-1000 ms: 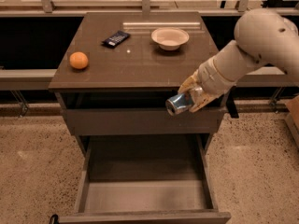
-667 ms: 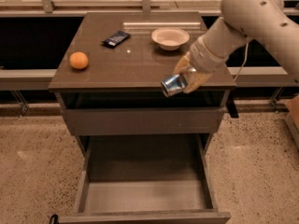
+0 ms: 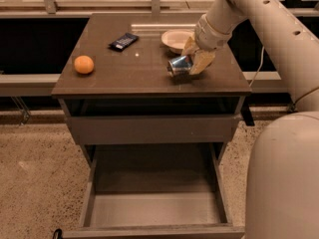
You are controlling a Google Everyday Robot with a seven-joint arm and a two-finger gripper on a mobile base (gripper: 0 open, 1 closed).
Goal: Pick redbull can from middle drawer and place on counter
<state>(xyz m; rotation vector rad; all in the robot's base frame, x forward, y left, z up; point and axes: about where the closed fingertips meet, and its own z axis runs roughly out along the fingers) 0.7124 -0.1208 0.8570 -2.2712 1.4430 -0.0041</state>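
Note:
The redbull can (image 3: 179, 65) is a shiny silver-and-blue can lying tilted on its side, held between my gripper's (image 3: 192, 62) fingers (image 3: 202, 62) just above the right part of the counter (image 3: 134, 68). The gripper is shut on the can, with the white arm reaching down from the upper right. Whether the can touches the counter I cannot tell. The middle drawer (image 3: 154, 203) stands pulled out below, its grey floor bare.
On the counter are an orange (image 3: 83, 64) at the left, a flat black snack packet (image 3: 123, 41) at the back, and a white bowl (image 3: 177, 39) just behind the gripper. The shallower top drawer front (image 3: 154, 128) sits under the counter edge. Part of my white arm (image 3: 284, 183) fills the lower right.
The gripper has carried the can up and back from in front of the top drawer to over the right part of the counter, near the bowl.

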